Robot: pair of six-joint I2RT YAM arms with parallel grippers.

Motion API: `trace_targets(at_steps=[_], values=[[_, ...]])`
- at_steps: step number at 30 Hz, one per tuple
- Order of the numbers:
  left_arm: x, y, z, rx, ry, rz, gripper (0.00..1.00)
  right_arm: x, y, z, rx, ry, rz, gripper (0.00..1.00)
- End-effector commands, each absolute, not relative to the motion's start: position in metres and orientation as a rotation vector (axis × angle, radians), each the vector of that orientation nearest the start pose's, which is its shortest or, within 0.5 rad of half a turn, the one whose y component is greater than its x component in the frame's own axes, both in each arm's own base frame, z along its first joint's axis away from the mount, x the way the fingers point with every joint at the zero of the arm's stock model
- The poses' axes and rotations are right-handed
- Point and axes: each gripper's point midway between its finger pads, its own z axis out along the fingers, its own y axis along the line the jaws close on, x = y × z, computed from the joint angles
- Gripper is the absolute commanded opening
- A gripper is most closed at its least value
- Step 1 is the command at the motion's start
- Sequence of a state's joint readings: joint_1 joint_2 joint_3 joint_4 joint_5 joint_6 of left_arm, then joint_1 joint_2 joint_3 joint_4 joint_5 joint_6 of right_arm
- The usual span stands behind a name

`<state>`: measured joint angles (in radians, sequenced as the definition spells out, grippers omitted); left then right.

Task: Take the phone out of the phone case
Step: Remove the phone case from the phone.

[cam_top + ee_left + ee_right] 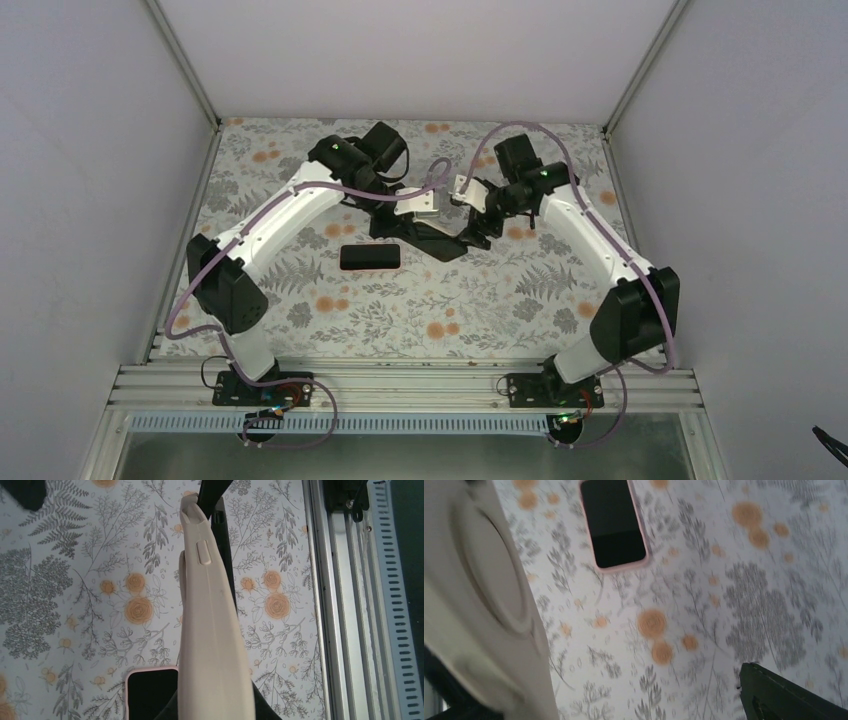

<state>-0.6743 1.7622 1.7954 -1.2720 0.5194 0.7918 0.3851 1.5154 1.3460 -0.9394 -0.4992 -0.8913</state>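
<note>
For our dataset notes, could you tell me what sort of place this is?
Probably a lab robot cell: plain white walls enclose a floral tabletop, and aluminium rails carry both arm bases.

Soft even light; right wrist view motion-blurred, phone case [474, 605] smeared.

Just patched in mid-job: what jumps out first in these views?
The beige case, held up over the middle of the table, edge-on in the left gripper, with the right gripper open beside it. Then the dark phone with a pinkish rim, lying flat on the floral table cover, nearer the arm bases.
</note>
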Motion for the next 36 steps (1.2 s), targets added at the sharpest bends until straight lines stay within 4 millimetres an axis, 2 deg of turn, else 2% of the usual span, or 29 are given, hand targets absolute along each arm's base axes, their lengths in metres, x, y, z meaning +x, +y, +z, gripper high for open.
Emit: trace_targets(at_steps=[1,3,5,8,10,12,13,16,18,19,21,22,24,26,28,29,32,36], values=[[0.240,-0.352,0.303,1.810,1.576,-0.852,0.02,0.268,0.274,0.241,-1.713,1.655,0.891,0.97],[0.254,-0.353,0.313,1.763,1.568,-0.819,0.02,0.249,0.283,0.249,-1.762,1.612,1.032,0.95],[0.272,-0.351,0.321,1.708,1.565,-0.795,0.02,0.227,0.292,0.248,-1.823,1.603,1.181,0.92],[0.300,-0.343,0.335,1.612,1.555,-0.762,0.02,0.188,0.306,0.248,-1.897,1.542,1.284,0.91],[0.316,-0.337,0.345,1.556,1.544,-0.742,0.02,0.165,0.313,0.242,-1.958,1.516,1.319,0.87],[0.331,-0.331,0.352,1.514,1.536,-0.714,0.02,0.153,0.320,0.246,-1.978,1.495,1.351,0.77],[0.336,-0.329,0.355,1.497,1.533,-0.703,0.02,0.148,0.320,0.259,-1.972,1.450,1.351,0.70],[0.346,-0.326,0.359,1.473,1.532,-0.698,0.02,0.146,0.321,0.273,-1.951,1.415,1.361,0.51],[0.348,-0.324,0.359,1.471,1.537,-0.707,0.02,0.147,0.321,0.275,-1.950,1.421,1.349,0.39],[0.349,-0.322,0.360,1.467,1.537,-0.707,0.02,0.148,0.320,0.274,-1.952,1.431,1.338,0.31],[0.349,-0.318,0.362,1.461,1.539,-0.715,0.02,0.150,0.319,0.273,-1.948,1.449,1.324,0.09],[0.350,-0.315,0.363,1.455,1.543,-0.716,0.02,0.152,0.317,0.274,-1.938,1.453,1.324,0.04],[0.350,-0.310,0.365,1.445,1.545,-0.716,0.03,0.156,0.314,0.275,-1.913,1.462,1.327,0.03],[0.348,-0.306,0.365,1.444,1.549,-0.709,0.12,0.164,0.313,0.275,-1.882,1.483,1.309,0.03],[0.343,-0.303,0.363,1.449,1.554,-0.711,0.30,0.176,0.311,0.273,-1.842,1.527,1.260,0.03],[0.339,-0.302,0.363,1.456,1.552,-0.720,0.44,0.183,0.309,0.271,-1.815,1.561,1.231,0.03],[0.326,-0.298,0.356,1.480,1.573,-0.746,0.60,0.211,0.300,0.271,-1.711,1.627,1.146,0.04],[0.316,-0.284,0.350,1.479,1.629,-0.702,0.76,0.268,0.271,0.274,-1.485,1.738,1.048,0.04]])
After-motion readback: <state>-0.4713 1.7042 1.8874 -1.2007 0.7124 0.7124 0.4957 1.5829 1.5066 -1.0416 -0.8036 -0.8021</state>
